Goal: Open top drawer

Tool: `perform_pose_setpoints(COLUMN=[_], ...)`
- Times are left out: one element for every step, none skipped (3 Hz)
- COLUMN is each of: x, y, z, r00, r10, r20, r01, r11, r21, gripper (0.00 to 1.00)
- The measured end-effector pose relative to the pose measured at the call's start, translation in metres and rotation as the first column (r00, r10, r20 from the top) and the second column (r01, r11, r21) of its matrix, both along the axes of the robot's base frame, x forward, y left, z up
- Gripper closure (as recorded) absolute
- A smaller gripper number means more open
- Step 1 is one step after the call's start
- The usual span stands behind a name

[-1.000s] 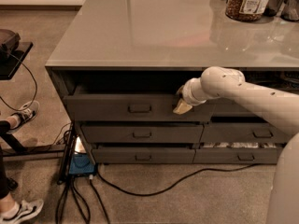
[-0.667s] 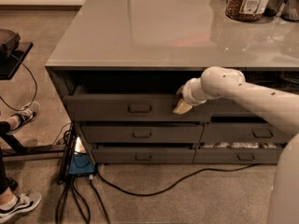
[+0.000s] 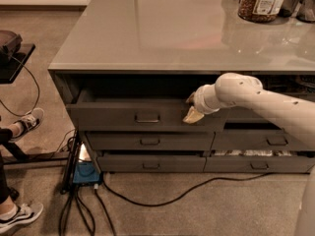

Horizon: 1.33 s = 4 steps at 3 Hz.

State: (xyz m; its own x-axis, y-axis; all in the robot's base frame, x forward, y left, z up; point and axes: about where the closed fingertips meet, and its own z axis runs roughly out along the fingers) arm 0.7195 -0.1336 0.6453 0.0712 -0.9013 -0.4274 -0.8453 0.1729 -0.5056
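Note:
The top drawer (image 3: 108, 116) is a wide dark grey drawer under the counter top, at the left. It is pulled out a little, with a dark gap above its front. Its small bar handle (image 3: 147, 117) sits in the middle of the front. My gripper (image 3: 192, 113) is at the drawer's right end, to the right of the handle, at the upper edge of the front. A pale fingertip (image 3: 193, 115) lies against the front. My white arm (image 3: 266, 100) reaches in from the right.
Shorter grey drawers (image 3: 147, 142) lie below and to the right (image 3: 263, 141). The counter top (image 3: 162, 28) holds a jar (image 3: 261, 1) at the back right. Cables (image 3: 162, 193) and a blue box (image 3: 84, 172) lie on the carpet. A person's shoes (image 3: 27, 122) are at the left.

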Motion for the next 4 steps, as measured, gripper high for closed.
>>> perform_pose_setpoints(x=[-0.010,-0.020,-0.030,-0.037], y=[0.001,0.002,0.002,0.003], z=[0.002,0.004,0.006,0.016], r00=[1.0000,0.9999,0.9998,0.9991], r10=[0.005,0.008,0.006,-0.019], r20=[0.006,0.013,0.021,0.039], r01=[-0.005,-0.008,-0.007,0.017], r11=[1.000,1.000,1.000,0.999], r21=[0.011,0.020,0.026,0.051], gripper=[1.00,1.00,1.00,1.00])
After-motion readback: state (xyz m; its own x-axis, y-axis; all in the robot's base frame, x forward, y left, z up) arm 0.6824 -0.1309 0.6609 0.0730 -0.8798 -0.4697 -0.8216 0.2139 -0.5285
